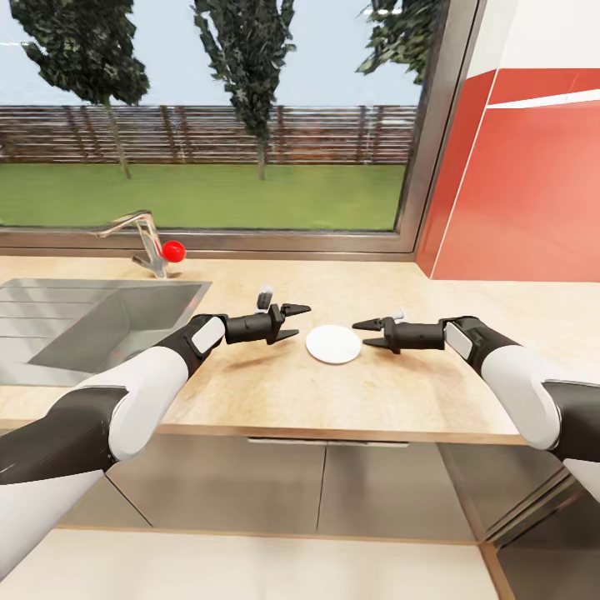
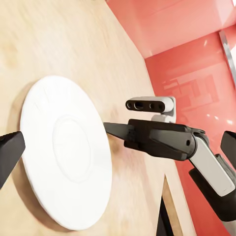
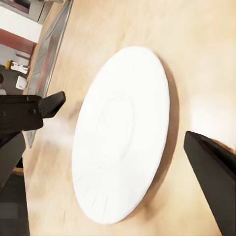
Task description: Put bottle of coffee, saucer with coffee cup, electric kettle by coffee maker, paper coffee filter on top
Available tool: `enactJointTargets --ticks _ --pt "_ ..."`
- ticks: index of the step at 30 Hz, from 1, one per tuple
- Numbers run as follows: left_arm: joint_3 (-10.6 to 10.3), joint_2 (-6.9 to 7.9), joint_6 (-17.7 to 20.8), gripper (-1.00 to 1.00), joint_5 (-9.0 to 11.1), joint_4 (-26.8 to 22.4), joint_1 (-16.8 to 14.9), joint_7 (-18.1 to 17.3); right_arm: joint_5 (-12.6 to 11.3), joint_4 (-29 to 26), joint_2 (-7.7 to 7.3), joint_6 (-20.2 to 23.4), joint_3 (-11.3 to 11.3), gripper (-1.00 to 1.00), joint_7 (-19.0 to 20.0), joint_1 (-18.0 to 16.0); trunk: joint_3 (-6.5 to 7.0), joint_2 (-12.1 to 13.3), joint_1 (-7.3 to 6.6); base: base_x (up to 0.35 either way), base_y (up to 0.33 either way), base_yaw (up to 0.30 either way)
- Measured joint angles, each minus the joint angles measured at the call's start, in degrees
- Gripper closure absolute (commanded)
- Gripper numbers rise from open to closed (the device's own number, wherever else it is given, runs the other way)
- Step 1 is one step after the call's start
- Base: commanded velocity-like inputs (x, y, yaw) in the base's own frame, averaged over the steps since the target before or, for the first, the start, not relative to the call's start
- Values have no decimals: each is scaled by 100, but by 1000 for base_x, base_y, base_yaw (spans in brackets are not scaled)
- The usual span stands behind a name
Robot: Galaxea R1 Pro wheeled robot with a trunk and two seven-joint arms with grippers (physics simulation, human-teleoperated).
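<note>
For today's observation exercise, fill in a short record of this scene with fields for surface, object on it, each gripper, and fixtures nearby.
surface: kitchen countertop, light wood grain
object: saucer, white, flat on the countertop, nothing on it
left gripper: open, beside the saucer, not touching
right gripper: open, at the saucer's opposite side, not touching
fixtures: sink and tap by the window
</note>
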Motion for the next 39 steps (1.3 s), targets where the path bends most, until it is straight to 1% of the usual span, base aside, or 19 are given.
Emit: enactJointTargets --ticks 9,17,22,27,33,34,37,38,39 --pt "2 0 0 -100 1 10 0 -12 -33 6 58 1 -32 -100 1 -1 0 0 0 3 0 0" --pt "0 1 3 -100 -7 38 0 -218 -34 7 72 4 -32 -100 0 -1 0 0 0 0 0 0" --pt "0 0 8 -100 -8 58 0 -230 -32 7 73 2 -32 -100 0 -1 0 0 0 0 0 0" --pt "-5 0 18 -100 -17 235 0 -203 -33 8 73 0 -29 -100 1 -1 0 0 0 0 0 0" --pt "-2 0 37 -100 -19 259 0 -177 -32 8 73 1 -32 -100 1 0 0 0 0 0 0 0" --pt "-3 0 40 -100 -33 264 0 -173 -32 8 73 0 -31 -100 1 0 0 0 0 0 0 0" --pt "-4 0 42 -100 -180 267 0 -170 -32 8 73 1 -32 -100 1 0 0 0 0 0 0 0" --pt "-5 0 41 -100 -265 269 0 -170 -32 8 73 1 -32 -100 1 0 0 0 0 0 0 0" --pt "-3 0 42 -100 -297 270 0 -170 -32 8 73 2 -33 -100 0 0 0 0 0 0 0 0"
